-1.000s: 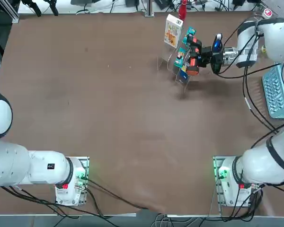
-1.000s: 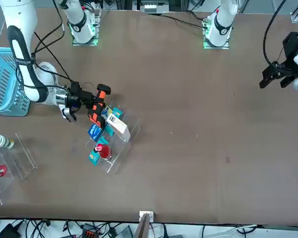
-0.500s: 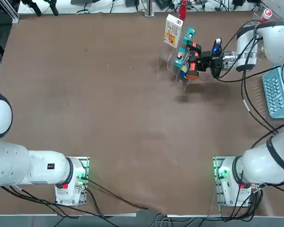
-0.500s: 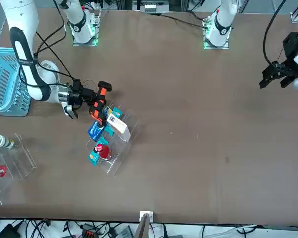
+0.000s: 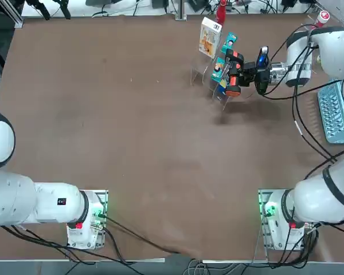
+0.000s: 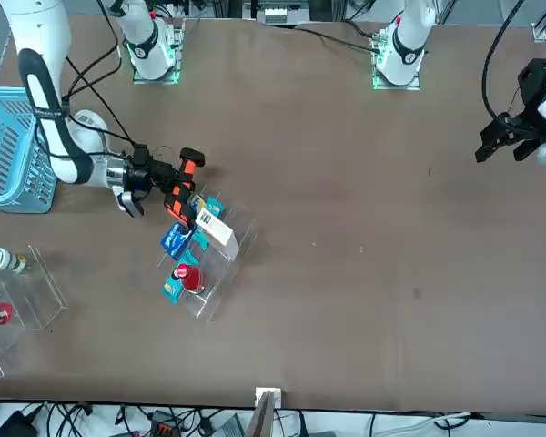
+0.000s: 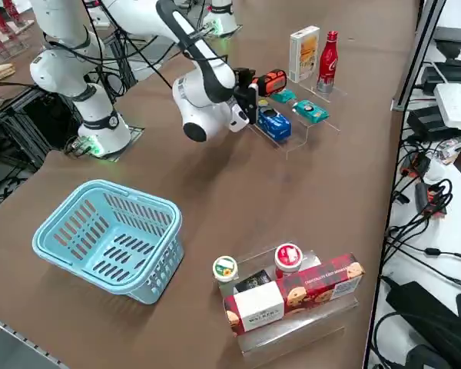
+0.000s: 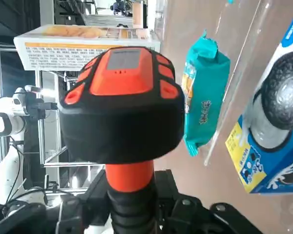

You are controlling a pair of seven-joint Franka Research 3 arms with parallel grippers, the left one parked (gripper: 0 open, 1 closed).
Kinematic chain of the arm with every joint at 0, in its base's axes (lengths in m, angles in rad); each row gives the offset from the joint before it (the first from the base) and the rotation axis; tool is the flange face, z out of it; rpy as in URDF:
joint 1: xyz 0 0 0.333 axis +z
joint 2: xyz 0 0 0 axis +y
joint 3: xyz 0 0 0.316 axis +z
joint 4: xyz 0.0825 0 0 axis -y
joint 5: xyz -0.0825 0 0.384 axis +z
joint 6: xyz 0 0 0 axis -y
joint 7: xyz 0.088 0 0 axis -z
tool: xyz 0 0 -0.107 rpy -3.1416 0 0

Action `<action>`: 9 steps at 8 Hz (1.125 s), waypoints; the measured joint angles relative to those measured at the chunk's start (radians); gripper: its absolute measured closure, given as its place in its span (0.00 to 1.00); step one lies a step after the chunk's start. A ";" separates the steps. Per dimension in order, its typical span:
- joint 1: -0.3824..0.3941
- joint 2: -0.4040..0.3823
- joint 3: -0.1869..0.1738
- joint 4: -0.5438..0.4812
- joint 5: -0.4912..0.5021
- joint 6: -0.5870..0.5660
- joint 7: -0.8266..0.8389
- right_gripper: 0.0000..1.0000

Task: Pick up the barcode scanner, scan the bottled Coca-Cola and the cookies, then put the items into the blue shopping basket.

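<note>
A: Orange-trimmed black pistol-shaped barcode scanner (image 8: 121, 102) — where is it?

B: Clamped in the right gripper (image 5: 245, 69), jaws narrow around the orange handle. Held level above the brown desk (image 5: 132, 126), head aimed at the clear acrylic stand (image 6: 220, 273) with the packets.

A: Slim red Coca-Cola bottle (image 7: 327, 51)?

B: Upright at the far end of that stand, just beside the tall flat white cookie box with orange-yellow pictures (image 7: 303, 53). Both standing, neither touched by the gripper. In the wrist view the white box shows behind the scanner head; the bottle is not visible there.

A: What else is on the stand?

B: Blue packet with a black round cookie picture, nearest the scanner, and two small teal packets (image 7: 310, 112). In the wrist view one teal packet sits between the scanner head and the blue packet.

A: Light blue lattice-sided plastic shopping basket (image 7: 111, 234)?

B: On the desk at the robot's right, well apart from the stand, upright. Nothing seen inside it.

A: Anything else on the desk?

B: Second clear stand near the basket: red-and-white capped stubby bottle (image 7: 288, 257), green-and-white capped bottle (image 7: 225, 269), red cookie box with a white label (image 7: 292, 296) lying in front.
</note>
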 joint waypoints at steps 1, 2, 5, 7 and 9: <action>-0.001 -0.007 -0.001 0.003 -0.015 0.000 0.013 0.56; -0.008 -0.021 -0.004 0.015 -0.058 0.000 0.047 0.56; -0.067 -0.072 -0.017 0.110 -0.285 -0.004 0.201 0.56; -0.110 -0.107 -0.035 0.185 -0.537 -0.011 0.298 0.56; -0.133 -0.137 -0.040 0.255 -0.821 -0.010 0.388 0.56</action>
